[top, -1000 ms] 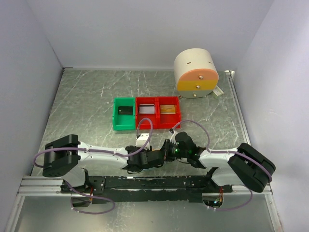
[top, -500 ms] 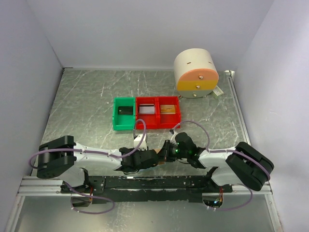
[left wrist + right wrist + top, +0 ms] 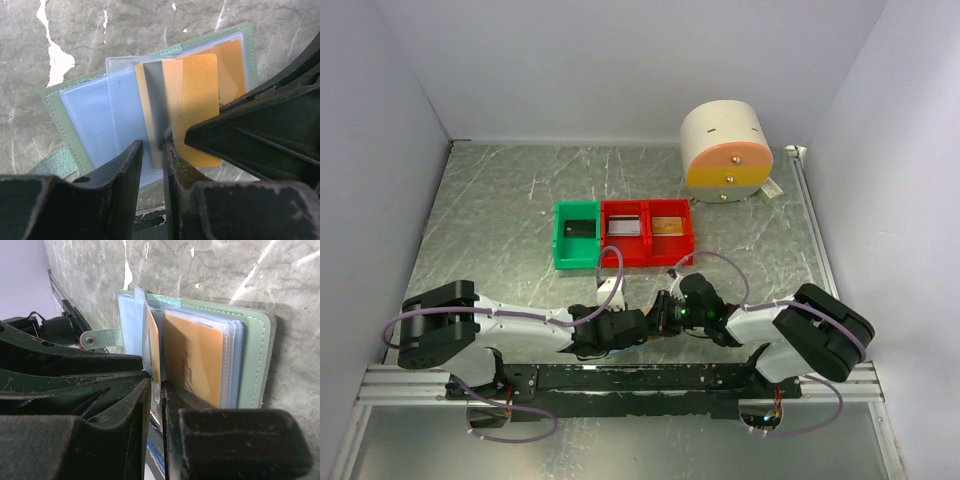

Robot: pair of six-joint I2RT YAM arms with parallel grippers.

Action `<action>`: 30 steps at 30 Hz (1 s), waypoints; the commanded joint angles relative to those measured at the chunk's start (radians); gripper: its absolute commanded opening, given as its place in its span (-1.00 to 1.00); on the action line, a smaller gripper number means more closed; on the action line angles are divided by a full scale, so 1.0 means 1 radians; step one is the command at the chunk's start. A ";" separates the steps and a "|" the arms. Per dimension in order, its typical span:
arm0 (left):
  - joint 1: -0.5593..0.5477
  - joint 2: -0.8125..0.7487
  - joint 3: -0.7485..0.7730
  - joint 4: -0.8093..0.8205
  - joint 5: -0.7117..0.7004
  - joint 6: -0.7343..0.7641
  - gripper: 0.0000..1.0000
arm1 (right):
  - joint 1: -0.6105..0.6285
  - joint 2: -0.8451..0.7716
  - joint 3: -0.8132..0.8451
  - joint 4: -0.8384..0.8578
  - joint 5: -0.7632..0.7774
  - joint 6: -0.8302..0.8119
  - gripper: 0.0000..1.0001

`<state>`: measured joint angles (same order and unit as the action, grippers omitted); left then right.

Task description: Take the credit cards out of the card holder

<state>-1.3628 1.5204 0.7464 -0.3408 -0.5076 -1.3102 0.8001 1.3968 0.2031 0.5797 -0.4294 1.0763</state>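
Observation:
The card holder (image 3: 85,115) lies open on the table: a green-edged cover with pale blue translucent sleeves. It also shows in the right wrist view (image 3: 255,355). In the top view both grippers hide it. An orange credit card (image 3: 200,110) sticks partway out of a sleeve. The card's sleeved part is at the fingers of my left gripper (image 3: 152,145), which are closed down on its lower edge. My right gripper (image 3: 157,382) is shut on a sleeve page of the holder, beside an orange card (image 3: 192,360). The two grippers meet tip to tip (image 3: 638,328) (image 3: 665,318).
A green bin (image 3: 577,235) and two red bins (image 3: 625,232) stand in a row behind the grippers. A round cream and orange drawer unit (image 3: 725,150) is at the back right. A black rail (image 3: 640,380) runs along the near edge.
My left gripper is still against the right gripper over the holder. The right arm's elbow has shifted a little left.

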 commanded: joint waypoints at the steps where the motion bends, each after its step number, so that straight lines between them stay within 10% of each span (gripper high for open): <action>1: 0.005 0.022 -0.011 -0.041 0.024 -0.015 -0.32 | -0.009 0.022 0.025 0.035 -0.012 -0.001 -0.70; 17: 0.005 -0.002 -0.025 -0.056 0.016 -0.033 -0.32 | -0.031 0.076 0.025 0.091 -0.007 0.041 -0.64; 30: 0.003 -0.057 -0.032 -0.056 0.006 -0.029 -0.19 | -0.032 -0.091 0.000 -0.095 0.033 -0.043 -1.00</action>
<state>-1.3628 1.4963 0.7326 -0.3481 -0.5068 -1.3422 0.7734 1.3693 0.2146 0.5648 -0.4263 1.0779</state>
